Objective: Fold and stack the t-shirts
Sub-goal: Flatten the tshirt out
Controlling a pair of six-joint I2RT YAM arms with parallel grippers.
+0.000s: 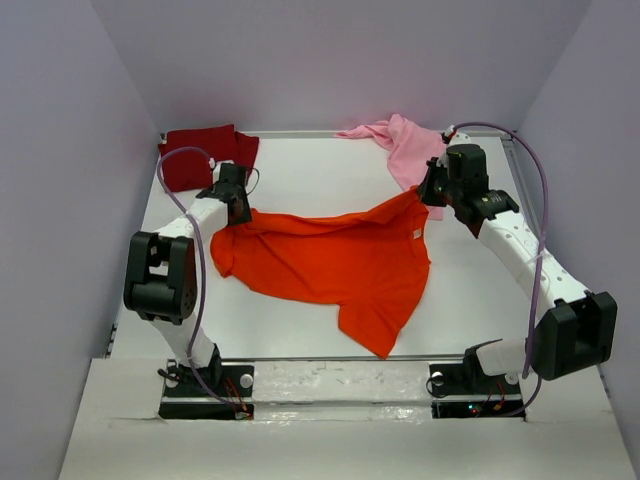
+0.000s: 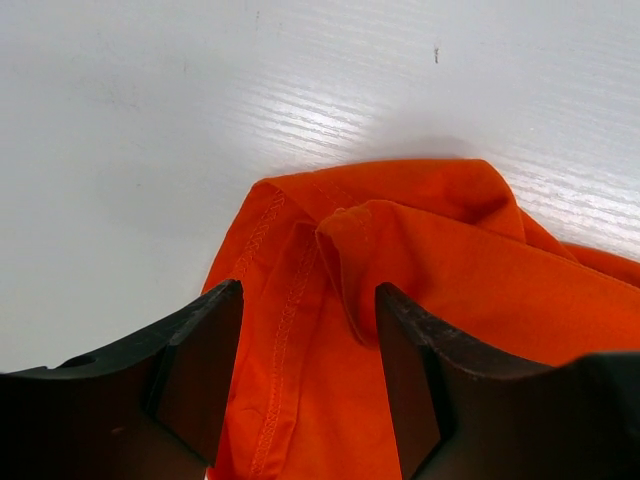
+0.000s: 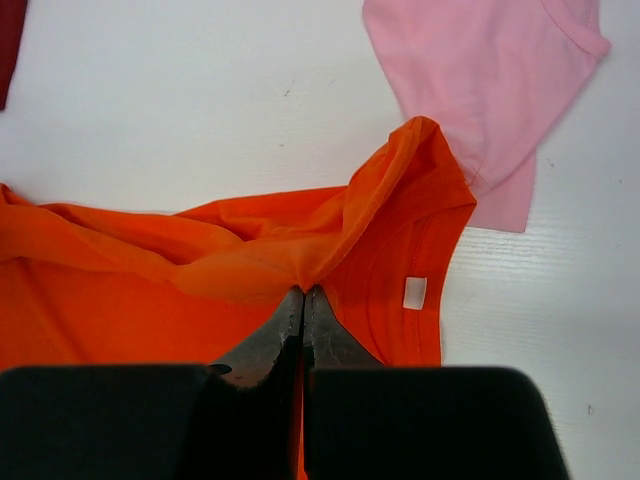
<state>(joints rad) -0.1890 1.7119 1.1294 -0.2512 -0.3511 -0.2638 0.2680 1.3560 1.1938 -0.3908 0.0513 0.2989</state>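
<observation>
- The dark red tee [image 1: 205, 155] is parked in the far-left corner of the counter [image 1: 320, 165], looks folded-ish, and is well clear of the action.
- The left pincer [image 1: 232, 197] has its jaws apart and nothing clamped. It's straddling a stitched edge of the orange tee [image 1: 330, 262], with cloth lying between the fingers [image 2: 200, 370]. I'd get the seam itself fully between them before closing, not just a loose wrinkle, or it'll slip out on the pull.
- The orange tee is sprawled across the middle of the counter, rumpled, with one end trailing toward the near edge. My guess is it needs spreading flat before any fold is worth doing.
- The right pincer [image 1: 437, 190] has its jaws together, clamped on a fold of the orange tee right by the collar, beside the white label [image 3: 415, 292]. Once the left side has a grip, pull both ends apart evenly and keep low so the cloth drags flat.
- The pink tee [image 1: 400, 145] is in a heap at the far right, right up against the orange collar corner. Careful not to drag it along.
</observation>
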